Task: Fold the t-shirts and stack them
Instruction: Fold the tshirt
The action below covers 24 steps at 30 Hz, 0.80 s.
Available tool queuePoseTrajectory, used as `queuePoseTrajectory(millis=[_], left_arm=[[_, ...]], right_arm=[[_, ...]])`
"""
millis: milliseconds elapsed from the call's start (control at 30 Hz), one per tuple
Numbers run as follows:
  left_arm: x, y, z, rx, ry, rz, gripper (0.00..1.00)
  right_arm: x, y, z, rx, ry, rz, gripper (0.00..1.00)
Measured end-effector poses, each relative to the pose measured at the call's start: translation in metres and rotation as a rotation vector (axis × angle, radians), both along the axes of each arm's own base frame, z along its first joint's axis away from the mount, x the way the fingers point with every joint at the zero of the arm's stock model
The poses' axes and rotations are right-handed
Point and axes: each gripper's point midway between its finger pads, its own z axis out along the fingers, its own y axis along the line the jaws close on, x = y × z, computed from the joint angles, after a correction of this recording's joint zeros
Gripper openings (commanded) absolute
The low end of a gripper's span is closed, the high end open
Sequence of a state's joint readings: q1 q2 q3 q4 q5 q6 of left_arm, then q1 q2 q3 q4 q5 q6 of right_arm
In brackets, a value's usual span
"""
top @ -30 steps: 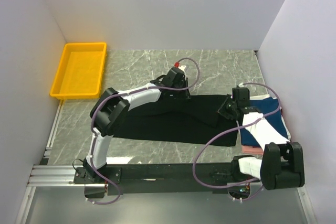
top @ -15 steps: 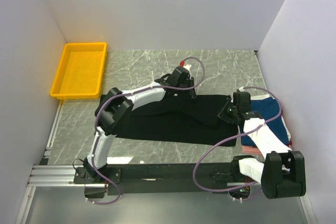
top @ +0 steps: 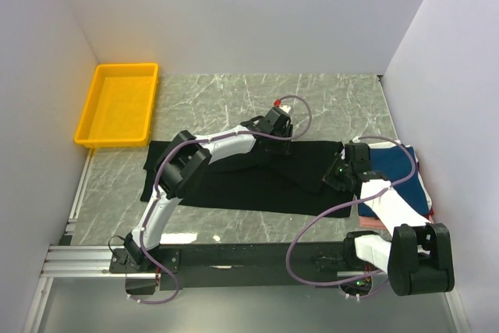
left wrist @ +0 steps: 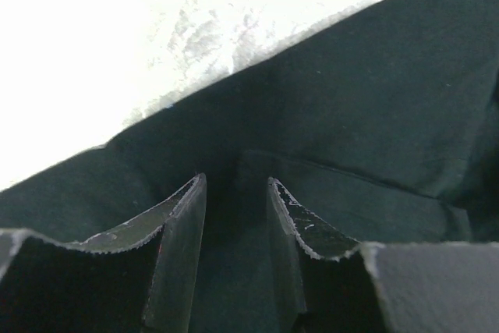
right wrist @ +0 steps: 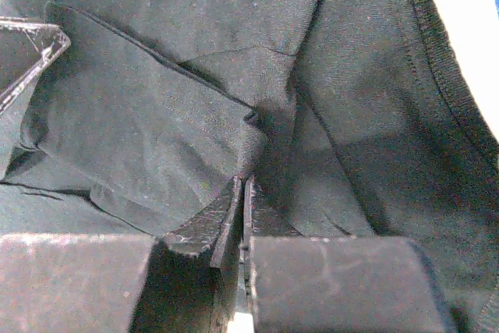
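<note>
Far to the left of both pairs of jaws, a rectangular yellow plastic tray (top: 117,104) sits at the back left corner of the grey marbled surface (top: 210,99), well apart from all the cloth.

A large plain black cloth t-shirt (top: 234,185) lies spread across the middle of the surface. Its left end lies well to the left of the left jaws, and its right end is at the right jaws. Part of the shirt is doubled over on itself between the two pairs of jaws.

The left gripper (top: 281,132) is at the shirt's far edge. In the left wrist view its jaws are released, with a clear gap between them. Black cloth with a stitched seam lies under and ahead of the tips, and bright surface shows beyond the shirt's edge.

The right gripper (right wrist: 242,189) is at the shirt's right end. Its jaws are clenched, with only a thin slit between them. The corner of a folded flap of the black t-shirt runs down into the tips, so they are grasping the shirt. A hemmed edge curves past to the right of these jaws.

Just to the right of the right jaws lies a folded navy blue cloth shirt (top: 399,163), close to the right wall. The edge of a pink-red cloth (top: 373,224) shows on the near side of the navy shirt, partly hidden by the right arm.
</note>
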State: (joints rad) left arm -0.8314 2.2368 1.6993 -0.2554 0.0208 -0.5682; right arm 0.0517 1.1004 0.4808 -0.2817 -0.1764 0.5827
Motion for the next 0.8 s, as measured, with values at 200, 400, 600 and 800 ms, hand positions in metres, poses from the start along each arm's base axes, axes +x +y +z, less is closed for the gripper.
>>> queuePoseTrajectory(millis=[200, 400, 600, 800], left_arm=[[0.005, 0.0, 0.004, 0.021, -0.034, -0.003, 0.41], [0.007, -0.004, 0.011, 0.01, -0.047, -0.013, 0.4], [0.005, -0.006, 0.005, 0.02, -0.04, -0.022, 0.41], [0.006, -0.009, 0.004, 0.03, -0.043, -0.034, 0.39]], right_arm=[[-0.002, 0.0, -0.003, 0.002, 0.003, 0.001, 0.05], [-0.001, 0.001, -0.003, 0.007, -0.002, 0.003, 0.05], [-0.002, 0.002, -0.002, 0.011, -0.009, 0.004, 0.06], [-0.002, 0.004, -0.002, 0.021, -0.016, 0.012, 0.06]])
